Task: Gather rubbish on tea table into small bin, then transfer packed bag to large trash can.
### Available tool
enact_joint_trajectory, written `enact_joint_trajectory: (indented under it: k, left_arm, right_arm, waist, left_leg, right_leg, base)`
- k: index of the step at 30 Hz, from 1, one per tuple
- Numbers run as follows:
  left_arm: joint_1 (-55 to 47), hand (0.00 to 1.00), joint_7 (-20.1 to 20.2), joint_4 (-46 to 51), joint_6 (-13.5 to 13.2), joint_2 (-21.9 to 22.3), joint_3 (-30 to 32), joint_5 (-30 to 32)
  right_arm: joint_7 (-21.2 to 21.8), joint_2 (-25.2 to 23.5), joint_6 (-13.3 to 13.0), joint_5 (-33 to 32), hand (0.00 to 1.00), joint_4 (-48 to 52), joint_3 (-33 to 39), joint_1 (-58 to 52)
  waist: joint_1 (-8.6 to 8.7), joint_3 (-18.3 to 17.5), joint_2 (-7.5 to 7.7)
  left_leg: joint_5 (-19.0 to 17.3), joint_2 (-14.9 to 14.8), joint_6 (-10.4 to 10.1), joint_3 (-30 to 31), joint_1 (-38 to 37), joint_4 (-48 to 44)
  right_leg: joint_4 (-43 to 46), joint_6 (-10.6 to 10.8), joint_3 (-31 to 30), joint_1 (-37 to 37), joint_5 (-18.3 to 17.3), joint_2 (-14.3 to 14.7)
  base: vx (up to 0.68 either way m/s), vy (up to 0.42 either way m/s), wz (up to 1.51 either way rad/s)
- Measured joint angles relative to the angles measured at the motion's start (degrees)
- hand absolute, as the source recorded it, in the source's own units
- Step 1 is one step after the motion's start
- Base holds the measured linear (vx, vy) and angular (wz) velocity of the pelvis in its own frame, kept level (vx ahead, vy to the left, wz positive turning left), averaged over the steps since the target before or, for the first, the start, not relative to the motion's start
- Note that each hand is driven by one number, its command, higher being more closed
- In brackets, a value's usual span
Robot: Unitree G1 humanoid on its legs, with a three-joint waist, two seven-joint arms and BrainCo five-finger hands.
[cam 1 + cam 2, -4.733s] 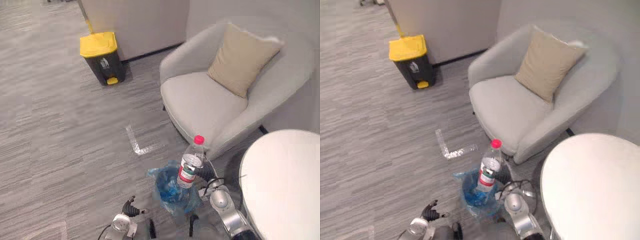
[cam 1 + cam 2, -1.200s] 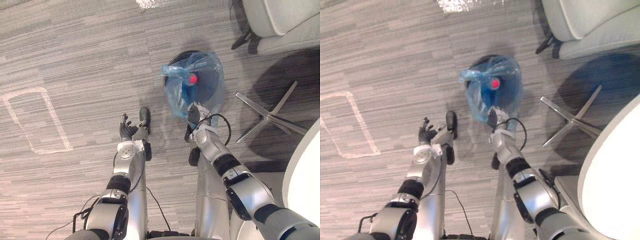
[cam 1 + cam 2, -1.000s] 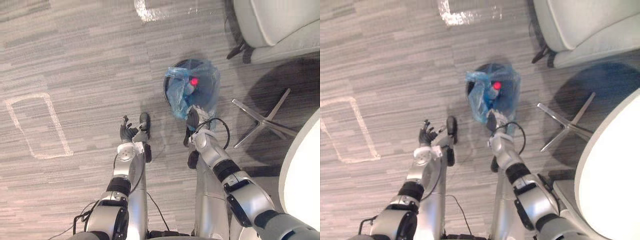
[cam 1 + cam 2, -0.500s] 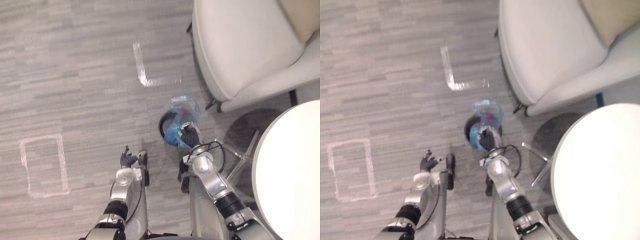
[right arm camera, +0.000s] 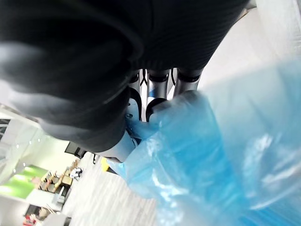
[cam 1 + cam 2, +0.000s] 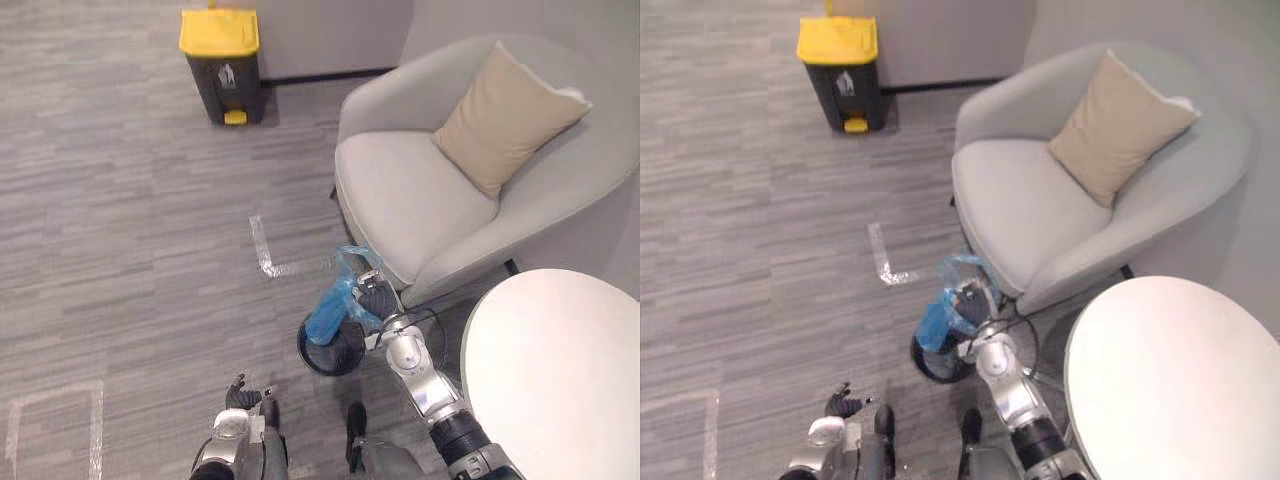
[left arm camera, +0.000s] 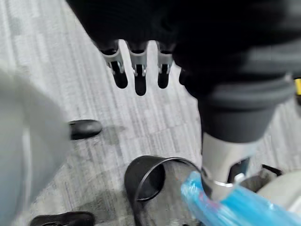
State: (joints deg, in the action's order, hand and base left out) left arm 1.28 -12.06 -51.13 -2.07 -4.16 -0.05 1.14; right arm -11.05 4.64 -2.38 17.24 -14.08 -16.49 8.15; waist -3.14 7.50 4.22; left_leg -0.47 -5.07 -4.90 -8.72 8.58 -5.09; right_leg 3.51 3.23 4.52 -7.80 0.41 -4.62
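My right hand point(image 6: 376, 300) is shut on the gathered top of a blue plastic bag point(image 6: 331, 304). The bag hangs beside and just above the small black bin point(image 6: 327, 352) on the floor. In the right wrist view its fingers point(image 5: 160, 92) curl into the blue bag point(image 5: 211, 155). The left wrist view shows the bin point(image 7: 146, 178) open and dark inside, with the bag point(image 7: 235, 207) off to one side. My left hand point(image 6: 239, 398) hangs low near the floor with its fingers point(image 7: 136, 77) straight and nothing in them. The large yellow-lidded trash can point(image 6: 220, 62) stands by the far wall.
A grey armchair point(image 6: 420, 200) with a beige cushion point(image 6: 505, 115) stands just behind the bin. The round white tea table point(image 6: 555, 370) is at the right. White tape marks point(image 6: 265, 250) lie on the grey floor between the bin and the trash can.
The camera has tilted up from the floor to the room. The bottle went into the bag, and my right hand has lifted the blue bag out of the small bin.
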Motion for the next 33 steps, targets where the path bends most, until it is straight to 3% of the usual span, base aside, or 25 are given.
enact_joint_trajectory:
  k: [4, 10, 15, 22, 33]
  left_arm:
    - [-3.4, 0.00, 0.1, 11.3, -0.4, -0.9, -3.1, 0.0]
    - [-7.3, 0.00, 2.7, 29.2, -4.1, -5.8, -8.9, 2.0]
    - [-6.7, 0.00, 4.8, 32.4, -6.1, -8.1, -11.6, 3.9]
    - [-3.6, 0.00, 6.1, 33.7, -6.3, -9.0, -15.3, 4.4]
    - [1.2, 0.00, 6.3, 34.2, -6.3, -8.3, -19.8, 3.5]
  right_arm:
    - [1.5, 0.6, -0.4, -3.0, 1.00, 3.5, 0.7, -1.3]
    - [4.7, 5.7, -4.3, -8.6, 1.00, 12.8, 0.1, -3.5]
    - [6.8, 8.6, -6.4, -11.2, 1.00, 15.7, -0.7, -3.7]
    - [8.9, 9.8, -6.5, -15.8, 1.00, 19.6, -2.3, -2.3]
    - [11.0, 10.3, -6.8, -21.2, 1.00, 22.5, -5.7, -1.3]
  waist:
    - [0.01, -0.6, -0.10]
    - [0.22, -2.8, -0.88]
    - [0.95, -4.5, -1.30]
    - [2.75, -5.1, -1.25]
    - [3.92, -6.4, -1.99]
  left_leg:
    - [2.0, 0.6, 0.2, 0.1, -2.0, 3.7]
    - [3.4, 1.4, 0.3, 0.2, -5.2, 9.3]
    - [4.4, 1.8, 0.7, 0.0, -7.3, 10.9]
    - [4.2, 1.6, 0.7, -1.3, -8.3, 10.9]
    - [4.1, 1.5, 0.7, -2.6, -8.6, 11.0]
  right_leg:
    - [-0.5, 0.2, -0.1, 0.5, 0.4, -0.4]
    - [-2.9, 1.2, -0.9, 2.0, 0.8, -0.6]
    - [-3.7, 1.0, -1.5, 3.5, 1.3, -0.6]
    - [-4.2, 0.6, -3.5, 3.8, 2.0, -0.1]
    - [-4.9, 0.7, -5.5, 3.6, 2.5, 0.1]
  base:
    - [-0.02, 0.009, 0.02]
    - [0.01, 0.007, -0.01]
    - [0.06, 0.016, -0.06]
    - [0.01, -0.002, -0.12]
    - [-0.02, -0.002, -0.08]
